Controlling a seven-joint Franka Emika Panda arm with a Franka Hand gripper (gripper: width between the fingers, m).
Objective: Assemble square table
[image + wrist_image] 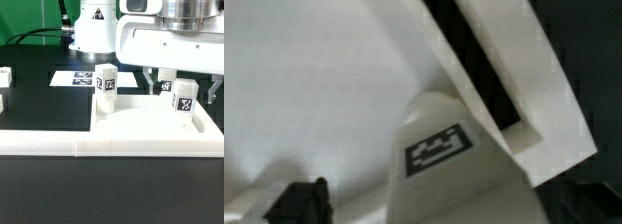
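The square table's flat white panel lies on the black table. Three white tagged legs stand upright on it: one at its far corner on the exterior view's left, one at the far corner on the right, and one at the near right. My gripper hangs over the near right leg, open, with one finger on each side and a gap to the leg on both sides. In the wrist view this leg rises from the panel toward the camera, and one dark finger shows on each side of it.
A long low white L-shaped rail runs along the panel's near side and up its right side. Two more white legs lie at the exterior view's left edge. The marker board lies behind, near the robot base.
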